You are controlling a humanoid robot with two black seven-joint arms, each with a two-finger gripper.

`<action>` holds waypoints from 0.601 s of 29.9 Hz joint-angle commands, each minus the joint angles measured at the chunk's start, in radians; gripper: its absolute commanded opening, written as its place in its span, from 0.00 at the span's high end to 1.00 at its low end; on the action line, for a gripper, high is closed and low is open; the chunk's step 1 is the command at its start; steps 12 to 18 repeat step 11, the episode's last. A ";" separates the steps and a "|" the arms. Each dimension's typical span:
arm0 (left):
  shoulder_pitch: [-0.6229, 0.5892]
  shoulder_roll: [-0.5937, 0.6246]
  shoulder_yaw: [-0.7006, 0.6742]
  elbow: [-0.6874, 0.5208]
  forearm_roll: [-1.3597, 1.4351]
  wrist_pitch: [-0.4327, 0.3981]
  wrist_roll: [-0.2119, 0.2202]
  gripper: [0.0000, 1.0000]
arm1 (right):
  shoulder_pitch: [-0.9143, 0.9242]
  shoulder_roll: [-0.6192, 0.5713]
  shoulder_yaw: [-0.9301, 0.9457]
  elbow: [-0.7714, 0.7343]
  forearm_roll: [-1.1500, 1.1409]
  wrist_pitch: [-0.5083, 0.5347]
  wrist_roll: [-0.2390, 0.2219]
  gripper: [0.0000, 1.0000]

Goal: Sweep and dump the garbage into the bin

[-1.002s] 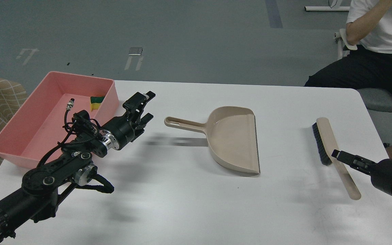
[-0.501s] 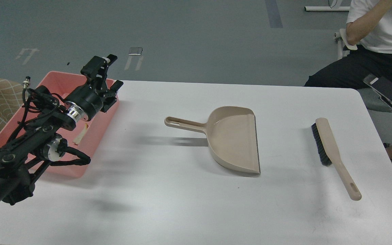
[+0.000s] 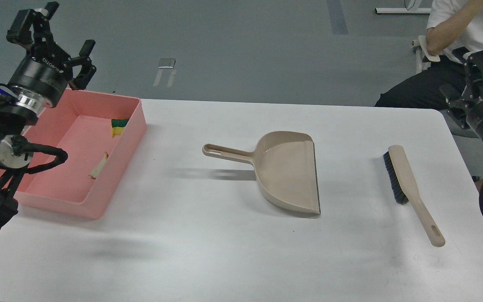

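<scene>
The pink bin point(image 3: 129, 135) stands at the table's left edge. Inside it lie the garbage scraps: a yellow sponge piece with a green side point(image 3: 118, 126) against the far right wall, and a pale strip point(image 3: 99, 167) near the right wall. My left gripper point(image 3: 62, 32) is open and empty, raised high above the bin's far left corner. My right gripper point(image 3: 463, 73) is open and empty, raised beyond the table's right edge. Both are far from the dustpan and brush.
A beige dustpan point(image 3: 287, 172) lies mid-table, handle pointing left. A beige brush with black bristles point(image 3: 407, 182) lies at the right. A seated person point(image 3: 459, 42) is beyond the far right corner. A checked cloth shows at the left edge.
My left arm has swung up and left, from beside the dustpan handle to high above the bin's far corner. My right gripper has left the brush handle and risen off the table's right side.
</scene>
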 commanded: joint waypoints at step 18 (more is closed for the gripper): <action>0.003 -0.015 -0.012 0.052 -0.042 -0.018 0.007 0.02 | 0.089 0.102 -0.006 -0.068 0.367 -0.029 0.003 0.00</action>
